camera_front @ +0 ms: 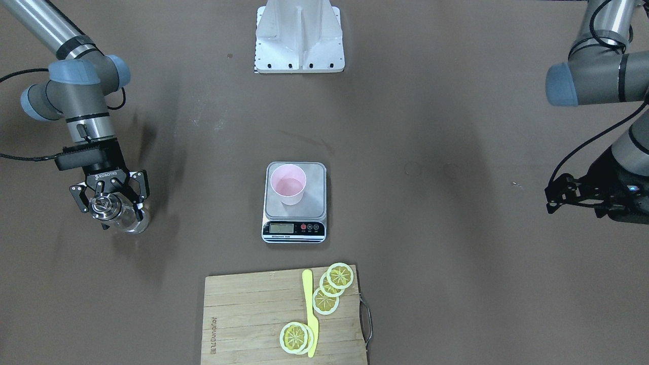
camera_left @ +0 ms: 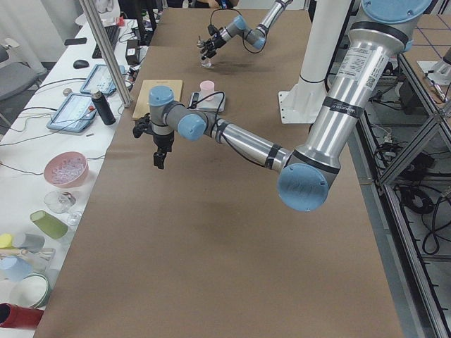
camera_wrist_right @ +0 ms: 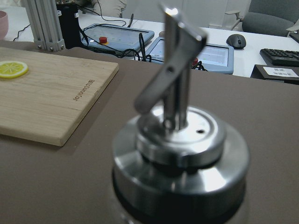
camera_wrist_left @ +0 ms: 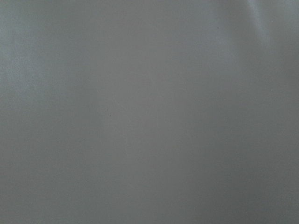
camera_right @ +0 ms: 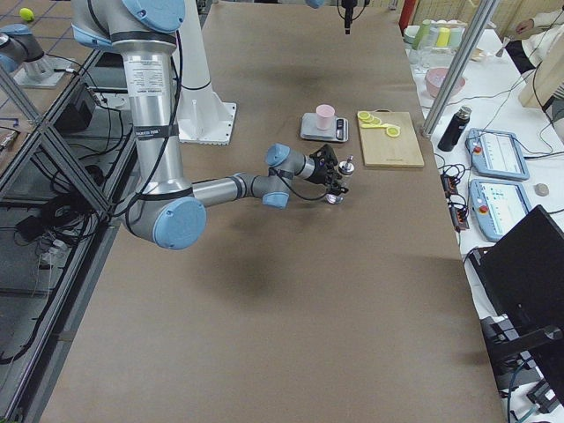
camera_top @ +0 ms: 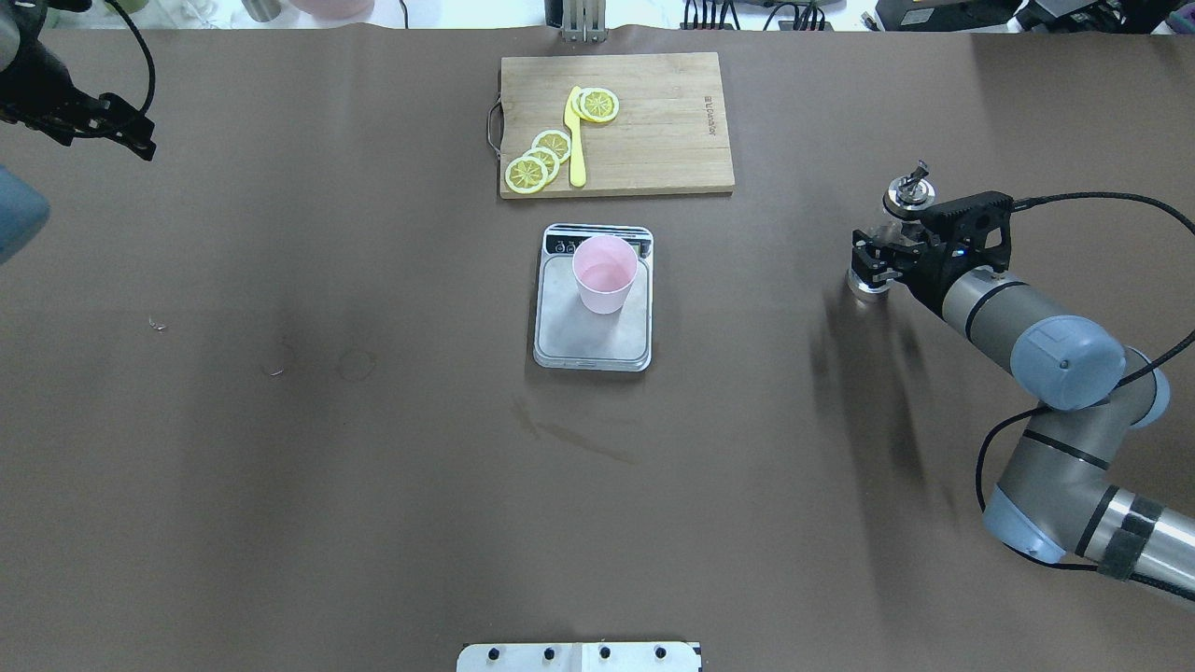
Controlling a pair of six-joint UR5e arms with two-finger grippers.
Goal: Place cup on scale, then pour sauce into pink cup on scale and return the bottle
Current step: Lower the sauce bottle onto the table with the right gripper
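The bottle (camera_wrist_right: 180, 154) stands upright well away from the scale (camera_top: 588, 336), the right hand (camera_top: 876, 266) around it, grip unclear. The cup (camera_top: 605, 275) is on the scale; whether pouring is done cannot be told.

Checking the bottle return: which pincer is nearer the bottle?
Right. The right pincer sits around the bottle; the left pincer hangs far off on the other side of the scale.

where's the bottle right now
In the overhead view the bottle is far right, held in the right gripper, roughly level with the scale and well clear of it.
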